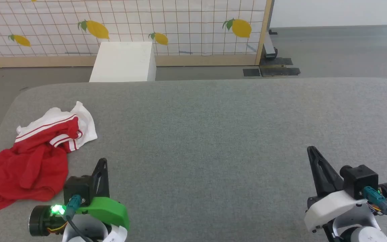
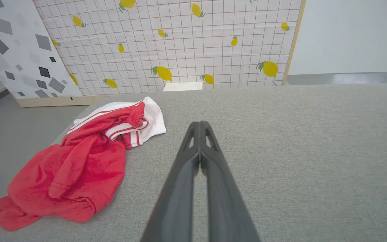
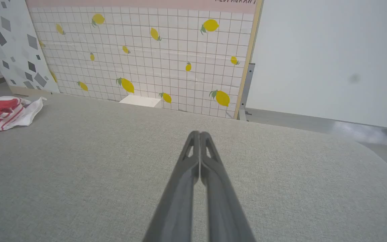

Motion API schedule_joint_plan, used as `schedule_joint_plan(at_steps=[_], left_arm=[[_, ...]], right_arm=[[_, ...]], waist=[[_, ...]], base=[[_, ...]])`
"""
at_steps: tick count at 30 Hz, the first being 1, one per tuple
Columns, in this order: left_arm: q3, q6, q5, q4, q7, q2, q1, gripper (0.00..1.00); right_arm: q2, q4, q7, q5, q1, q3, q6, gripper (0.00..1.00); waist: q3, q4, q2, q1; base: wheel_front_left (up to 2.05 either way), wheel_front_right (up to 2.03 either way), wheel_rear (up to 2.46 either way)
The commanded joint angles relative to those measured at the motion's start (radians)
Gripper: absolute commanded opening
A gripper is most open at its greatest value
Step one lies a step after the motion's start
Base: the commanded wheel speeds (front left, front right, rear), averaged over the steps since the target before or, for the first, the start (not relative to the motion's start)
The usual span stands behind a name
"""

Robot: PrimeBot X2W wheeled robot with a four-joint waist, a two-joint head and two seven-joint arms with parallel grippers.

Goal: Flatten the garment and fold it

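Observation:
The garment (image 1: 35, 158) lies crumpled in a heap at the table's near left, red body toward me, white sleeves with red-white striped trim at its far end. In the left wrist view the garment (image 2: 79, 161) sits left of my fingers; in the right wrist view the garment (image 3: 5, 109) peeks in at the left edge. No lettering or number is visible on the garment. My left gripper (image 1: 103, 161) is shut and empty, just right of the heap. Over the table's near right my right gripper (image 1: 310, 149) hovers, shut and empty. Both pairs of fingertips (image 2: 199, 124) (image 3: 199, 133) press together.
The grey fabric table (image 1: 213, 134) spreads wide to the right of the heap, with rounded far corners. Behind it stand a white box (image 1: 124, 62) on the floor and a lemon-patterned tile panel (image 1: 180, 23).

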Motion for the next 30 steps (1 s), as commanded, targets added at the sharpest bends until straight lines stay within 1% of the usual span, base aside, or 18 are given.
schedule_joint_plan(at_steps=[1,30], left_arm=[[0.004,-0.001,0.010,-0.002,0.001,-0.006,-0.018,0.00],[0.004,-0.001,0.010,-0.002,0.001,-0.006,-0.018,0.00]], right_arm=[[0.002,0.002,0.000,-0.006,-0.018,0.002,-0.002,0.00],[0.002,0.002,0.000,-0.006,-0.018,0.002,-0.002,0.00]], waist=[[0.000,0.000,0.0000,0.0000],[0.000,0.000,0.0000,0.0000]], base=[[0.00,0.00,0.00],[0.00,0.00,0.00]])
